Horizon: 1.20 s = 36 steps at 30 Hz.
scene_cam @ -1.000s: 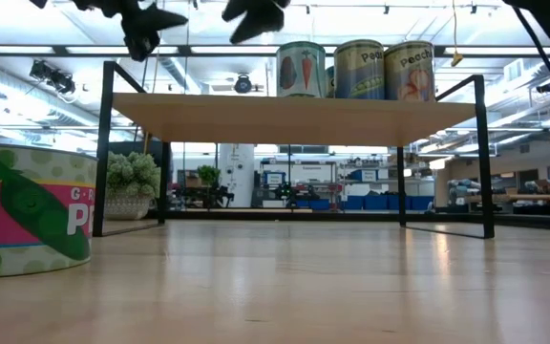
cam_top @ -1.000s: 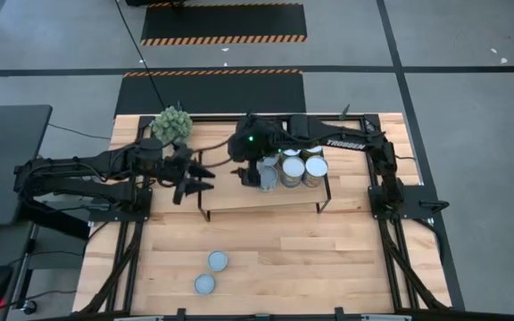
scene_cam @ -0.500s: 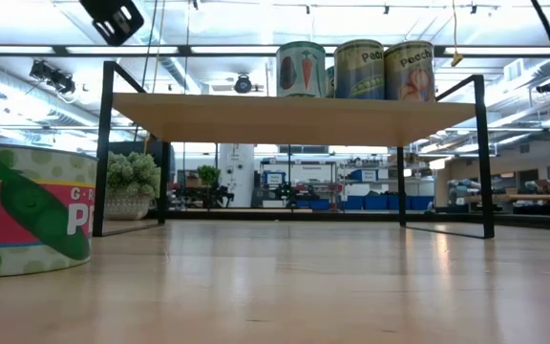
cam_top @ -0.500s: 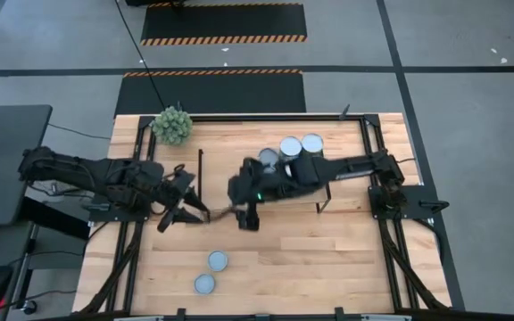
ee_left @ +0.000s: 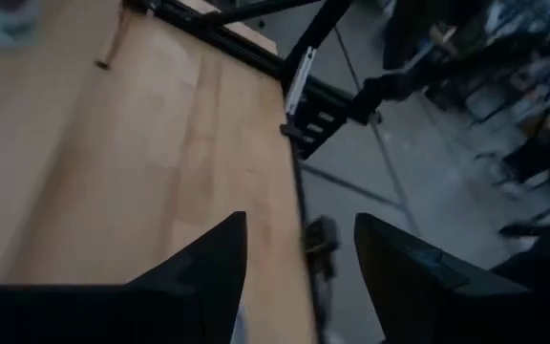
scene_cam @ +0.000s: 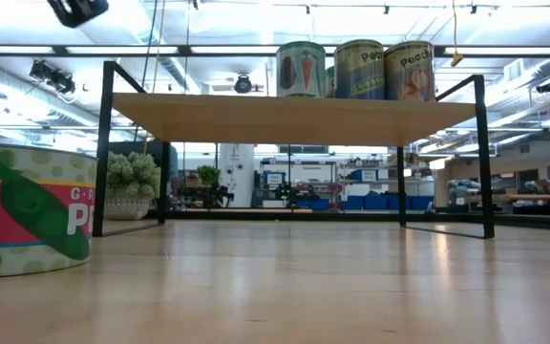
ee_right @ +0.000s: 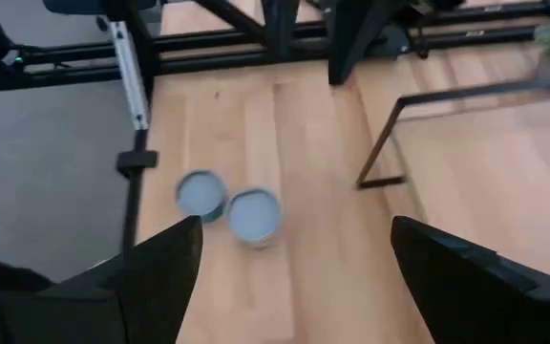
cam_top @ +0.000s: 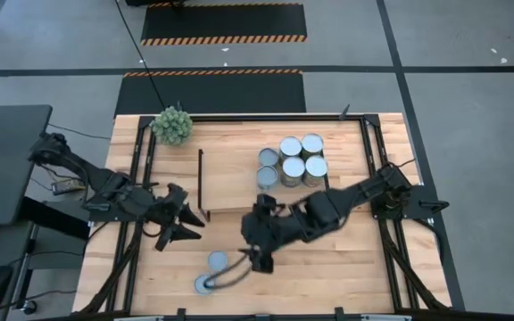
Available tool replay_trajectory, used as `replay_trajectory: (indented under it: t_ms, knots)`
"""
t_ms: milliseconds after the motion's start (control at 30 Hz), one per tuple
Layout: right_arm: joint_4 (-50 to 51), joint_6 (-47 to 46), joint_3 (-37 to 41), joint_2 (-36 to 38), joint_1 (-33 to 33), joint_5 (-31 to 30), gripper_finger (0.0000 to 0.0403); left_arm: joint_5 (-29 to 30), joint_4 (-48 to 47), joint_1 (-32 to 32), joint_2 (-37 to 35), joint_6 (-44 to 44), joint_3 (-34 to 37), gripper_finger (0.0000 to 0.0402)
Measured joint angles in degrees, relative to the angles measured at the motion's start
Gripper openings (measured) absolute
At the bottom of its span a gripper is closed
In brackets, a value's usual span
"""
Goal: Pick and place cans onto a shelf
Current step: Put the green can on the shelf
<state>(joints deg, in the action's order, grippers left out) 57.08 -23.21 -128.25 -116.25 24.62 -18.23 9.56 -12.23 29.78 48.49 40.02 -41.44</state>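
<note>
The shelf (cam_top: 235,183), a low light-wood board on thin black end frames, stands toward the far middle of the bench. At its right end six cans (cam_top: 291,162) stand upright in a tight cluster: four larger ones with silvery tops, two smaller with pale blue-grey tops on the cluster's left. The low view shows a carrot label and peach labels. Two more blue-grey-topped cans (cam_top: 218,260) stand upright on the bench near its front edge, just beside each other.
</note>
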Motion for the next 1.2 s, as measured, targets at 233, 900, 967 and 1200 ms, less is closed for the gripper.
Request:
replay_trajectory:
  t_ms: [233,900,967,1200]
  knots:
    - [3.47,-7.63,0.91,0.00,7.67,-6.56,0.0347,0.59,9.47,5.37,3.50,14.86,0.00,0.0201]
    - [-5.16,-20.22,14.40,-0.02,16.29,-7.68,0.0347,1.14,-6.77,11.10,20.24,8.67,-21.11,0.0144]
    - [-5.18,-19.55,14.40,-0.02,16.18,-7.66,0.0347,1.36,-12.47,11.10,22.53,7.19,-24.41,0.0147]
    - [-5.23,-19.05,14.40,-0.02,14.83,-7.66,0.0347,0.14,-21.17,11.35,29.49,5.90,-26.45,0.0204]
